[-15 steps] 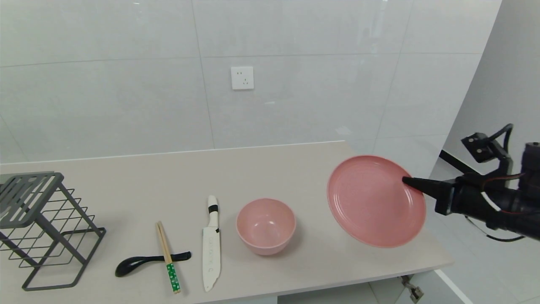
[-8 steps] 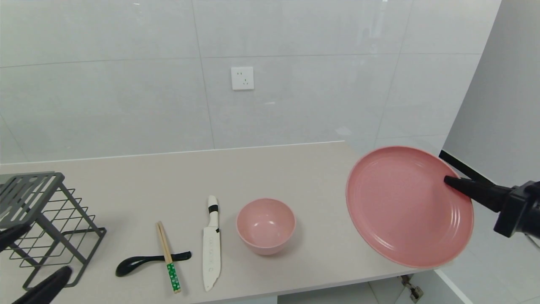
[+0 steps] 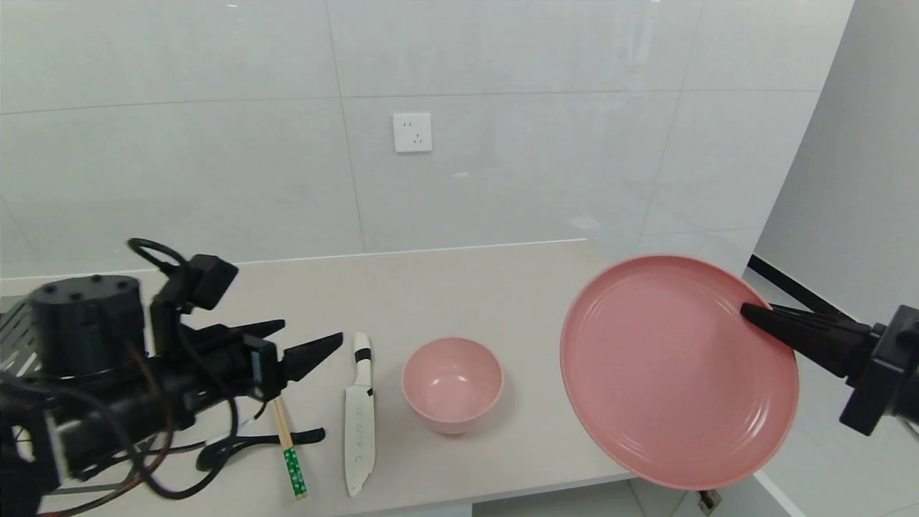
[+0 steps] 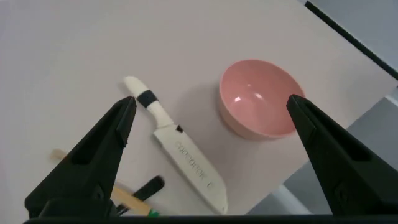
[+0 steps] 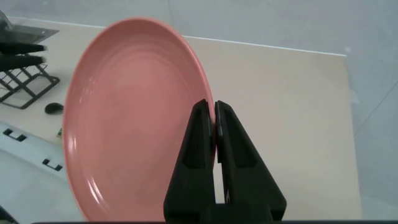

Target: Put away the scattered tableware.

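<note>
While the right gripper point(image 3: 747, 311) is clamping its rim, plate point(image 3: 668, 373): hanging in the air, not stored.
Left gripper point(image 4: 211, 102): hovering, fingers spread apart.
Bowl point(image 3: 452, 384), knife point(image 3: 359, 424), chopsticks point(image 3: 287, 445), spoon point(image 3: 305, 435): waiting.

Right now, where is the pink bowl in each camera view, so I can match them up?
Head view: pink bowl low centre on the counter, between the white knife and the pink plate.
Left wrist view: bowl seen between the fingers of the open left end effector, beside the knife.
Right wrist view: the plate blocks that stretch of counter.
Shared landmark: the knife, in head and left wrist views.
</note>
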Controlling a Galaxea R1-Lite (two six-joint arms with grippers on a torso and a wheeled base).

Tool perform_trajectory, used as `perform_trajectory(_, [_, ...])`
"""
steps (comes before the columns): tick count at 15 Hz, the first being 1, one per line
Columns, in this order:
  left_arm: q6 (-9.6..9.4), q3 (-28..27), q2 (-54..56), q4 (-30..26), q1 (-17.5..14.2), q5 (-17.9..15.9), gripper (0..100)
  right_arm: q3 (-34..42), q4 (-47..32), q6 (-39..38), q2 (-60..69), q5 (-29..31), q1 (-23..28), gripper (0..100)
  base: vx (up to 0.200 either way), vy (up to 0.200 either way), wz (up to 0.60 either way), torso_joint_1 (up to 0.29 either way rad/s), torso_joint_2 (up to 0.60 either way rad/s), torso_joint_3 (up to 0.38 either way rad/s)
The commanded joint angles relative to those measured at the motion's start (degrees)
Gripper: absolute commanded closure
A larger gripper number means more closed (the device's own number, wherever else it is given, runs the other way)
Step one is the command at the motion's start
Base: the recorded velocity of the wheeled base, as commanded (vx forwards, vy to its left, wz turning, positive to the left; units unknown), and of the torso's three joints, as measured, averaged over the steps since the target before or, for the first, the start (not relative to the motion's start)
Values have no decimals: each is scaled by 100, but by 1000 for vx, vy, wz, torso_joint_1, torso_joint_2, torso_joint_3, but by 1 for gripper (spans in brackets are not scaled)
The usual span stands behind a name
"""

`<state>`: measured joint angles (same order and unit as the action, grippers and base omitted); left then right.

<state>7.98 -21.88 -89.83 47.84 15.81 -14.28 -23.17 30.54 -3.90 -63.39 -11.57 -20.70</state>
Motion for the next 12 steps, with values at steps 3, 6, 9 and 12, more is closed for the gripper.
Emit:
perform_trajectory(3, [731, -1125, -2346, 244, 643, 162, 0, 234, 14, 838, -7, 6, -57, 100, 0, 0, 0, 0, 0, 0])
perform_trajectory(6, [731, -1310, -2715, 253, 766, 285, 0, 217, 14, 944, -7, -3, -57, 100, 0, 0, 0, 0, 0, 0])
perform_trajectory(9, [731, -1574, -3005, 244, 853, 399, 0, 261, 22, 944, 11, -3, -57, 100, 0, 0, 0, 0, 0, 0])
perform_trajectory(12, [740, -1653, -3154, 226, 994, 408, 0, 401, 22, 944, 2, -3, -57, 100, 0, 0, 0, 0, 0, 0])
